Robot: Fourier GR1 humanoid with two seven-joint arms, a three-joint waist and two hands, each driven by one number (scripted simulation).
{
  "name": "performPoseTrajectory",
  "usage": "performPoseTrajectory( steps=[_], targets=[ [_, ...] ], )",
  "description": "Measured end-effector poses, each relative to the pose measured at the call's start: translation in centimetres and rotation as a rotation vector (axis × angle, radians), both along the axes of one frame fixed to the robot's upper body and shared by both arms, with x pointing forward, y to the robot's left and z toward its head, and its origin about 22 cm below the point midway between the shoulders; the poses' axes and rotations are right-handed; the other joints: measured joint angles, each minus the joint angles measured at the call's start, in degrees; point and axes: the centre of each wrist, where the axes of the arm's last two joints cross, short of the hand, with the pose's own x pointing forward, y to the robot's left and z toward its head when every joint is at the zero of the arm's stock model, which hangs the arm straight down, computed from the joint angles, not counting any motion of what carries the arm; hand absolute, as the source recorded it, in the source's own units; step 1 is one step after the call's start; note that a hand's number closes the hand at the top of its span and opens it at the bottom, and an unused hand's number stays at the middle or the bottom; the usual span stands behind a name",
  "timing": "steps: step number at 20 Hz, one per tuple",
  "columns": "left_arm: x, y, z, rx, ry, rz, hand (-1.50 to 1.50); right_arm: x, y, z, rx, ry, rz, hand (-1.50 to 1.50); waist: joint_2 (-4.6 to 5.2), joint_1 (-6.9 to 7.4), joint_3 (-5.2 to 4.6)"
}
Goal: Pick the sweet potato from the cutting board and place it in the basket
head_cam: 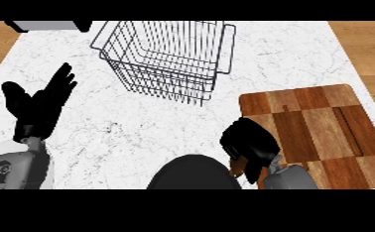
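My right hand (251, 146) hovers at the left edge of the wooden cutting board (322, 127), its fingers curled round an orange-brown thing, the sweet potato (236, 167), of which only a sliver shows under the hand. The black wire basket (168, 57) stands tilted on the white marble counter, up and to the left of that hand, with nothing visible inside. My left hand (40, 104) rests open at the left side, fingers pointing up.
A grey object (47, 26) sits at the counter's far left corner. A dark rounded shape (194, 172) fills the bottom middle of the view. Wooden floor shows beyond the counter at the right.
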Motion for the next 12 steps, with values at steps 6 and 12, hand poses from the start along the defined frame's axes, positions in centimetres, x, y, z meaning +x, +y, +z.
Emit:
performPoseTrajectory(
  steps=[6, 12],
  targets=[
    [0.1, -0.2, -0.1, -0.002, 0.004, -0.012, 0.0, -1.6, 3.1, 2.0, 0.289, -0.084, -0.118, 1.5, -0.08, 1.18, 0.86],
    [0.3, -0.6, -0.1, -0.002, 0.005, -0.033, 0.0, -3.4, 6.1, 4.7, 0.496, -0.161, -0.277, 1.5, -0.2, 2.07, 0.61]
  ],
)
